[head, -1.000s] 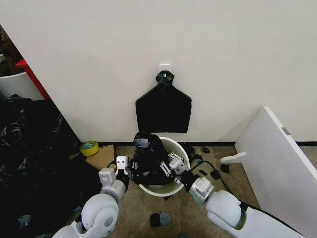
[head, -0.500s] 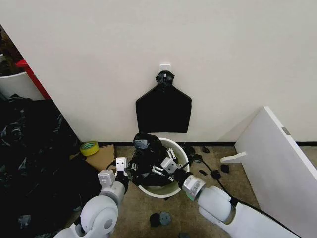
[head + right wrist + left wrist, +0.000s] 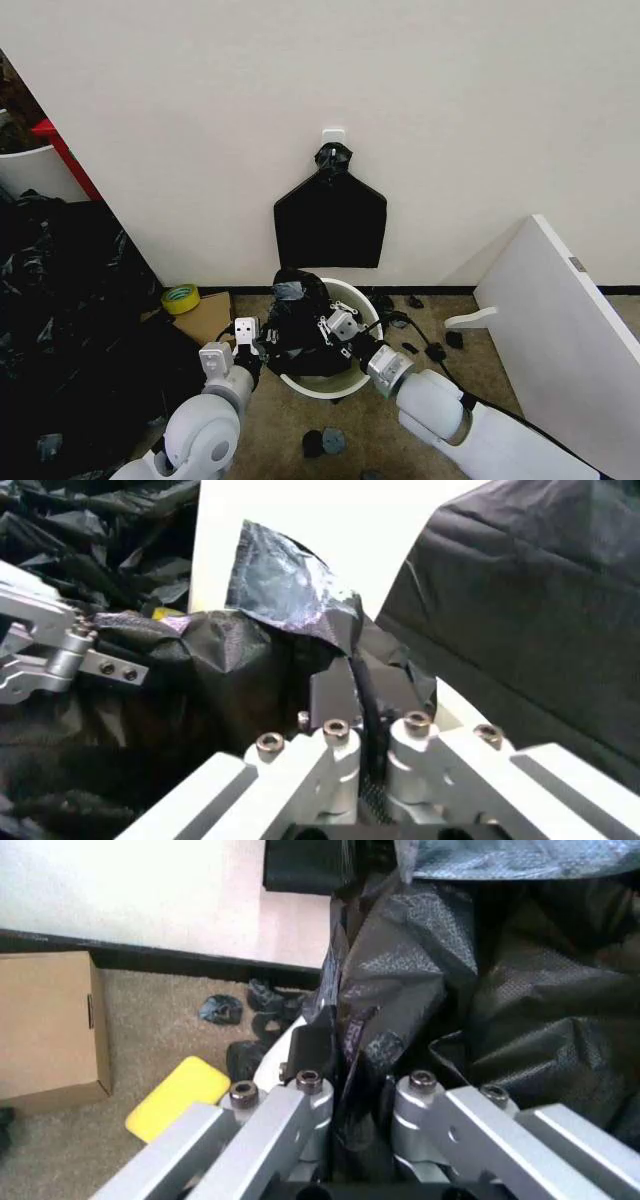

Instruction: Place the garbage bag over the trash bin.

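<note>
We see the round white plastic trash bin (image 3: 345, 375) on the floor by the wall, below a flat black bundle (image 3: 330, 225) hanging there. The crinkled glossy black garbage bag (image 3: 298, 320) sits bunched over the bin's left rim and partly inside. Our left end effector (image 3: 350, 1099) is at the bin's left side, fingers nearly closed, pinching a fold of bag. Our right end effector (image 3: 365, 731) reaches over the bin's middle, fingers also closed on bag film. A yellow tape roll (image 3: 180, 297) lies on a cardboard box (image 3: 205, 318) left of the bin.
</note>
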### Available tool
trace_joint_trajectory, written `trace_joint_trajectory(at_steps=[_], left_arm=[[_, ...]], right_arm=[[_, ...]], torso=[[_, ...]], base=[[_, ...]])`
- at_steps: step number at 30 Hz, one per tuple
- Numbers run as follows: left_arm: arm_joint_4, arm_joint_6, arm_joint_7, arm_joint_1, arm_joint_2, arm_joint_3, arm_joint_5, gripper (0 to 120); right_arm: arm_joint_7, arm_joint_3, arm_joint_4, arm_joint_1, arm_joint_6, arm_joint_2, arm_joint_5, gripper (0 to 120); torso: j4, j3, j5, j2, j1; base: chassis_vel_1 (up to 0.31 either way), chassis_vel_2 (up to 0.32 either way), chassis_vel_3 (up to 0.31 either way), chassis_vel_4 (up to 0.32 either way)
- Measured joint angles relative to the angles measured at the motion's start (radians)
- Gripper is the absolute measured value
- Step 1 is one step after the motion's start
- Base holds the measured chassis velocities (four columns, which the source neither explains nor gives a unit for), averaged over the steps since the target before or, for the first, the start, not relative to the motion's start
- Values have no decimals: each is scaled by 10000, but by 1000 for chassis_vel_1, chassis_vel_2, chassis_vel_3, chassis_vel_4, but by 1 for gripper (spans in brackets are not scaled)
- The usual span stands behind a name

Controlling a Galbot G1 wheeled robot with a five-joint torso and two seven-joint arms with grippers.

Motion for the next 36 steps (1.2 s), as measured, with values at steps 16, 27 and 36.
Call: trace_joint_trajectory(at_steps=[16, 27, 36], left_arm=[[-132, 2, -12, 199, 87, -48, -6, 5], [-516, -2, -11, 461, 232, -265, 97, 5], [-802, -57, 26, 520, 249, -315, 122, 5]], right_arm=[[912, 783, -350, 491, 396, -218, 1341, 0], [2217, 1321, -700, 194, -944, -557, 1392, 0], [1472, 1741, -1691, -77, -55, -928, 1631, 0]], torso=[[1, 0, 1, 2, 0], [0, 0, 1, 2, -1], [0, 0, 2, 2, -1]], base=[[0, 0, 0, 0], [0, 0, 0, 0], [0, 0, 0, 0]])
